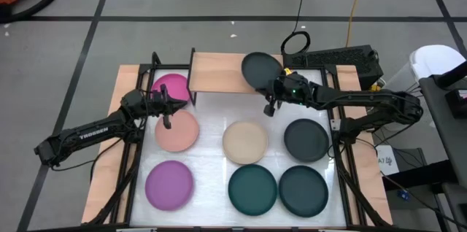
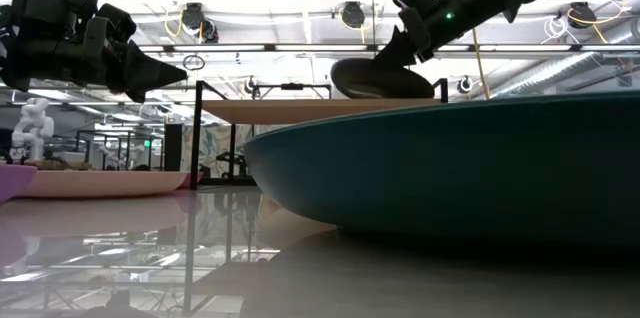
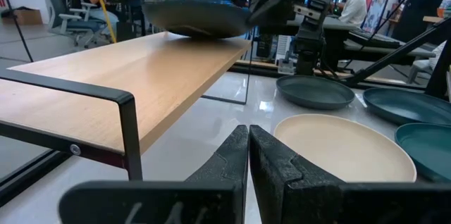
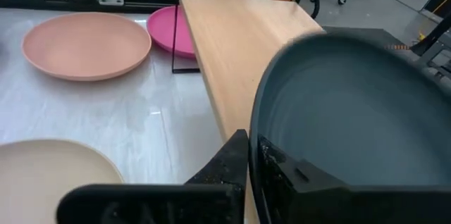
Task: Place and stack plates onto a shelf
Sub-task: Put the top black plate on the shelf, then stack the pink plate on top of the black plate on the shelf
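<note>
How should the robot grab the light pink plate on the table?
By its rim, I'd guess. The light pink plate lies flat on the white table, so only its thin raised edge can fit between two fingers. The left gripper, shut, hangs just over the plate's far edge, so coming down there from above looks easiest. The magenta plate sits close behind that edge, so go carefully.

Magenta plate (image 1: 172, 86) beside shelf (image 1: 219, 73)

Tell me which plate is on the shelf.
The charcoal plate held by the right claw at the shelf's right end; all other plates lie on the table.
</note>
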Robot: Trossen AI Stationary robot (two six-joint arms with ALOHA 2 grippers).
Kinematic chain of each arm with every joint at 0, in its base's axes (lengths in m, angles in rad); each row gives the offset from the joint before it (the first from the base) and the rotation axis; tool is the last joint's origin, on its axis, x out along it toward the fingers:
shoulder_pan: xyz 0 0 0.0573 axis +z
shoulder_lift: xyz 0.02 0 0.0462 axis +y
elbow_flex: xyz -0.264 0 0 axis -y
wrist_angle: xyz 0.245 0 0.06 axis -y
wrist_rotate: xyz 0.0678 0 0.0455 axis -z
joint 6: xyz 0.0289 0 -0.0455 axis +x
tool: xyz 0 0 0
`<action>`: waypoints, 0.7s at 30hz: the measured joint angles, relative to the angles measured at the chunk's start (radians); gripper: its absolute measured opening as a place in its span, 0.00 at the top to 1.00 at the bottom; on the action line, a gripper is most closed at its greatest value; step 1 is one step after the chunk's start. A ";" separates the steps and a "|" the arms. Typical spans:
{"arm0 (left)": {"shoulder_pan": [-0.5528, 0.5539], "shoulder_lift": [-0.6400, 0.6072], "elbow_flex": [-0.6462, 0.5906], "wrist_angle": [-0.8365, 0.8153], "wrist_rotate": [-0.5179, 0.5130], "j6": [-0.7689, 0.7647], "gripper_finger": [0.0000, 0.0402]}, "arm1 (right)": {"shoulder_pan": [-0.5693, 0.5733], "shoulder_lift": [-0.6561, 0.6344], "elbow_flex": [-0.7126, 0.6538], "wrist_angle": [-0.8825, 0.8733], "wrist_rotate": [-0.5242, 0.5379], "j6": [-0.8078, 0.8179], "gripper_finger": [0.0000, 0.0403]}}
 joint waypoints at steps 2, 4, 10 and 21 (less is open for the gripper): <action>0.000 0.000 0.000 0.000 0.000 0.000 0.95 | 0.000 0.000 0.000 0.002 0.000 0.000 0.95; 0.000 0.000 0.000 0.000 0.000 0.000 0.95 | 0.000 0.000 0.000 0.002 0.000 -0.001 0.95; 0.000 0.000 0.000 0.000 0.000 0.000 0.95 | -0.001 0.000 0.000 0.014 -0.052 -0.001 0.95; 0.000 0.000 0.000 0.000 0.000 0.000 0.95 | 0.040 -0.146 -0.002 -0.012 -0.074 -0.024 0.95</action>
